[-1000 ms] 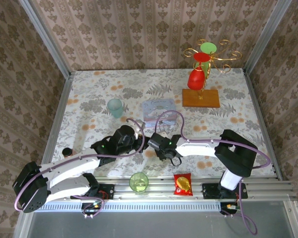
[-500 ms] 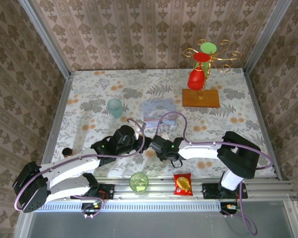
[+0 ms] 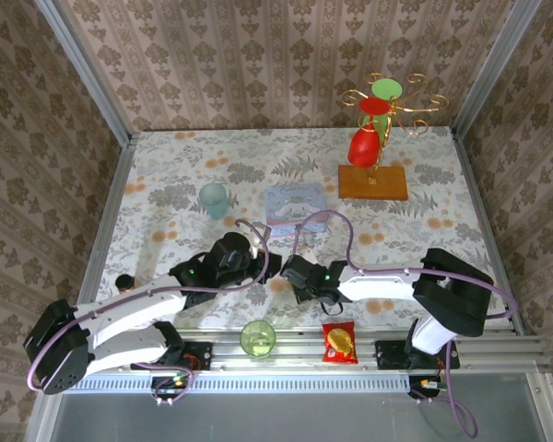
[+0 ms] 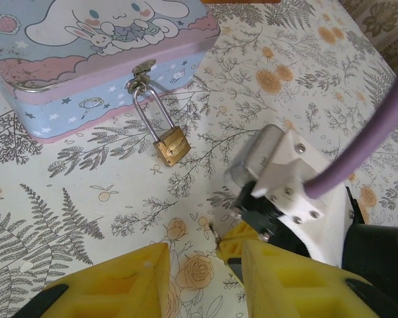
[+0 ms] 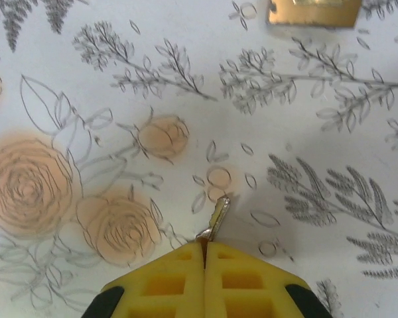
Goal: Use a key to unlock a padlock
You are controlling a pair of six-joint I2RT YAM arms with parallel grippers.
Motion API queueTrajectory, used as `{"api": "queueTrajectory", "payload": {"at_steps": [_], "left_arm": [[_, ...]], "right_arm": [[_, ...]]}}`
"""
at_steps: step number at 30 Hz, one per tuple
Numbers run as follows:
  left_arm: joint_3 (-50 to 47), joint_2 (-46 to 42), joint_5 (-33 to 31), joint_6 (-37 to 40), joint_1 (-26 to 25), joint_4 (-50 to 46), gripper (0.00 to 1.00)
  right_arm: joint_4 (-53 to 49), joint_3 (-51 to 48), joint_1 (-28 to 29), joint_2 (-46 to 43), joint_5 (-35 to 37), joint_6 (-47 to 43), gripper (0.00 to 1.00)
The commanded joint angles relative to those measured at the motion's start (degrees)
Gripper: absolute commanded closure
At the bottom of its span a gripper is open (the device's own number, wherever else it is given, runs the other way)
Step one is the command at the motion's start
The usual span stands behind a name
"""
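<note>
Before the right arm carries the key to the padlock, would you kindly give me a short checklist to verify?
1. Hold on the key: ok, the right gripper is shut on one end.
2. View of the padlock: ok, nothing covers it.
3. Place of the padlock: ok, its shackle hangs from the hasp of the tin.
4. Keyhole facing the key: cannot tell.
5. Padlock steadied by the left gripper: not ok, it is open and apart from it.

Floral table (image 3: 166, 175) bears blue tin (image 3: 293, 204) (padlock (image 4: 171, 147) on its hasp); teal cup (image 3: 214, 199); wooden stand (image 3: 373, 181).
</note>
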Motion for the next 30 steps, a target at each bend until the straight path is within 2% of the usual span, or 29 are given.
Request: {"api": "queueTrajectory", "payload": {"at_steps": [1, 6, 13, 18, 19, 21, 24, 27, 30], "left_arm": [[0.55, 1.35, 0.98, -1.98, -0.01, 1.99, 0.66], [0.13, 2.64, 1.09, -3.26, -0.24, 3.91, 0.67], [0.65, 4.96, 2.07, -5.75, -1.27, 5.89, 0.68], [0.25, 4.98, 4.4, -9.68, -1.63, 8.63, 0.67], [-0.32, 4.58, 4.46, -11.62, -1.62, 9.54, 0.65], [-2.06, 3.21, 4.63, -16.43, -1.62, 12.96, 0.54], [-7.32, 0.03, 3.59, -26.56, -1.69, 23.71, 0.54], [-12.49, -3.02, -0.03, -37.88, -1.63, 34.16, 0.45], [-13.64, -5.65, -2.75, -43.85, -1.53, 38.16, 0.3]], "right_arm": [[1.03, -5.48, -1.69, -3.1, -3.67, -4.04, 1.0], [3.39, -8.19, -2.31, -8.36, -4.65, -11.74, 1.0], [10.68, -14.24, -3.28, -21.84, -9.17, -23.1, 1.0], [11.22, -15.37, -4.07, -29.27, -10.67, -26.1, 1.0], [10.56, -15.01, -4.2, -29.83, -10.85, -26.45, 1.0], [9.17, -13.37, -4.71, -30.33, -11.41, -26.27, 1.0], [7.73, -9.78, -4.99, -30.88, -11.03, -25.02, 1.0], [6.94, -5.22, -5.76, -30.26, -9.12, -21.86, 1.0], [8.42, -0.58, -6.9, -28.43, -10.3, -20.0, 1.0]]}}
